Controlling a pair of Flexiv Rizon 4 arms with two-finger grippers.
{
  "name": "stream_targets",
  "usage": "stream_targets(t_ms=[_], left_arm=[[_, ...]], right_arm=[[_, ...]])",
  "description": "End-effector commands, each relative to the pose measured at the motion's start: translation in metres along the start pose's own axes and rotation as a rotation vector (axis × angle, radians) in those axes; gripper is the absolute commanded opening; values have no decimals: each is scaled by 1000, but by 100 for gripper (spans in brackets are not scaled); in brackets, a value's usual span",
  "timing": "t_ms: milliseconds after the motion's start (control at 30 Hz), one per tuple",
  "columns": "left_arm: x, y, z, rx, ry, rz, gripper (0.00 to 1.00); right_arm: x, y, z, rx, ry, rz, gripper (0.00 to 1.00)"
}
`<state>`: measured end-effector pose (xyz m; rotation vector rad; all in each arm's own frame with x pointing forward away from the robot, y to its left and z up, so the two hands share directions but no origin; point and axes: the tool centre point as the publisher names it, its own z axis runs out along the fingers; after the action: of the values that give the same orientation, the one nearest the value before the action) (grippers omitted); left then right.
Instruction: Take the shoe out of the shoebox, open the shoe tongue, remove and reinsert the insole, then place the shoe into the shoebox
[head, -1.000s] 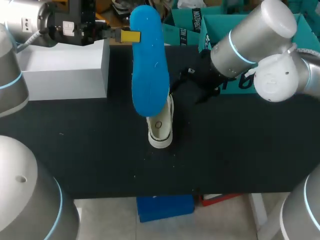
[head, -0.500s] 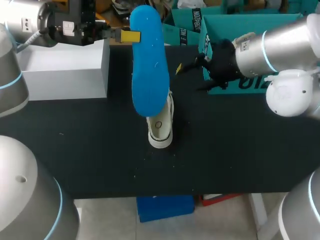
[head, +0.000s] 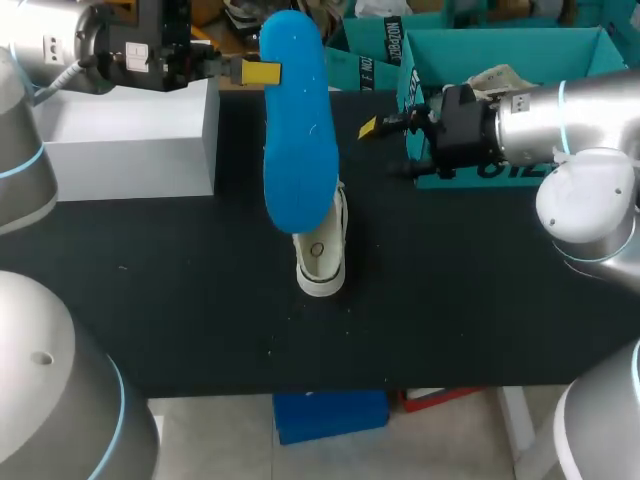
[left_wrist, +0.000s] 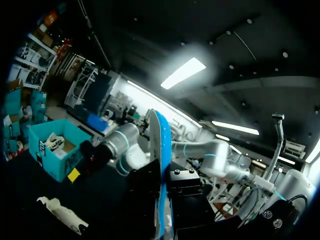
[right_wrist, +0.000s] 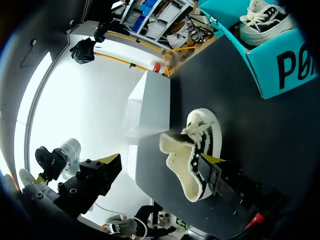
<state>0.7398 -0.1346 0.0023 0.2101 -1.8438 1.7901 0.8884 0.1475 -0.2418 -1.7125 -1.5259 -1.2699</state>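
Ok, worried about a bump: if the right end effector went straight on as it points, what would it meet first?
Probably the shoe, lying on the table ahead of the open right end effector, though depth is unclear.

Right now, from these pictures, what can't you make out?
Shoe: in the head view its far end is hidden behind the hanging blue insole.
Left end effector: in the head view its far finger is behind the insole; the left wrist view is too dark to show its tips.
Shoebox: left wrist view, contents too small to tell.
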Motion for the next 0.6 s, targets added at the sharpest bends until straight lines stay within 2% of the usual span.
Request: stream_targets(t_ms=[33,200,300,400,533,600], left_arm=[[0,1,1,2,-5,1,0],[0,1,1,2,-5,1,0],[1,2,6,-10,-111,294,0],[5,7,10,2,-159,549,0],[3,23,12,20,-250,832,0],[0,35,15,1,-255,923,0]], right_arm=[[-1,2,-2,7,259,-8,100],[5,4,-3,16,339,-23,100],[5,4,-3,16,339,-23,100],[5,4,-3,16,339,-23,100],[5,4,-3,16,339,-23,100],[5,4,-3,16,339,-23,100]])
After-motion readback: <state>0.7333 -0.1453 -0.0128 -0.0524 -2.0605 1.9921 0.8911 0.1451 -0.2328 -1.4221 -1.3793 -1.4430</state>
